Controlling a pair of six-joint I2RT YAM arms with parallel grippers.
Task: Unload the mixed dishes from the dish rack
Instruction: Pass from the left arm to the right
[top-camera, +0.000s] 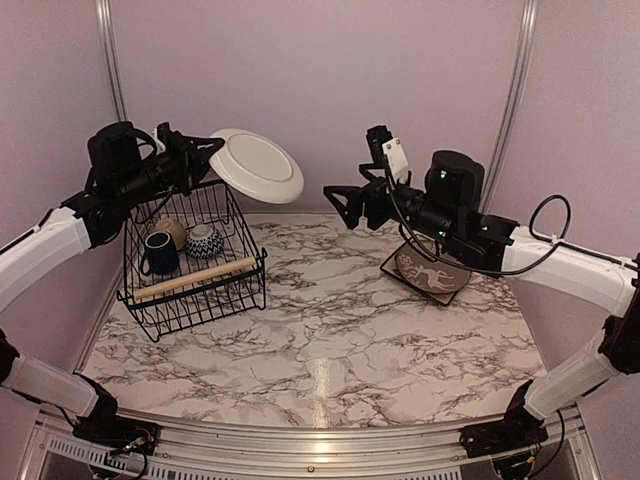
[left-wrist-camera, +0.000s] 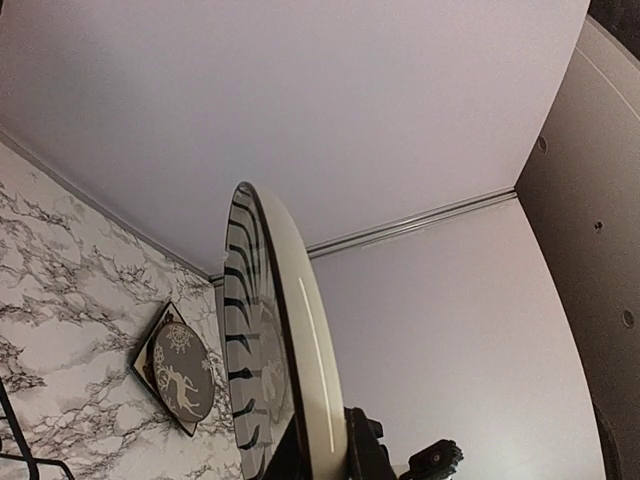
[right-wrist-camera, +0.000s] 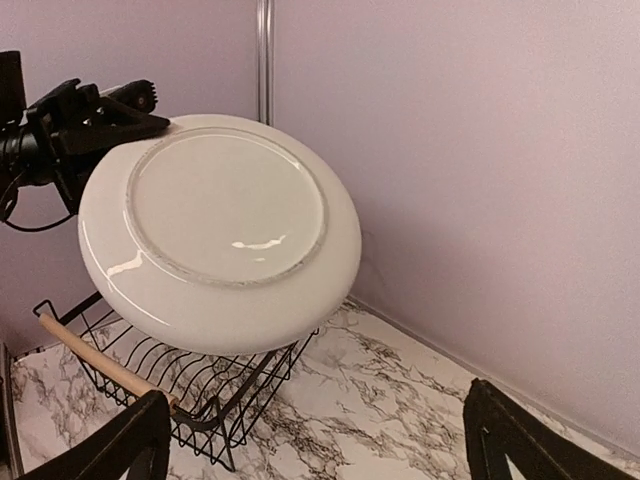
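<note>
— Two pincers, two states: our left pincer (top-camera: 208, 152) is clamped on the rim of the striped plate (top-camera: 257, 165), while our right pincer (top-camera: 338, 200) stands wide apart with nothing in it, facing the plate from nearby
— Where do we have the plate?
— In the air, tilted, over the far right corner of the dish rack (top-camera: 247, 245) and clear of its wires. Inside the rack sit the navy mug (top-camera: 158, 252), the cream bowl (top-camera: 172, 230) and the patterned bowl (top-camera: 204, 240). The square plate (top-camera: 432, 272) lies out on the surface (top-camera: 330, 350), beneath our right arm
— What worries us?
— We hold it by one edge only, so its weight hangs well out from the grip. We judge it could pivot or slip on the glaze and drop onto the rack. If a handover is meant, loosening the left before the right has bitten would do the same
— And its look?
— Glossy cream underside with a raised foot ring, black stripes round the pale face, shallow, no chips that we can see
</note>
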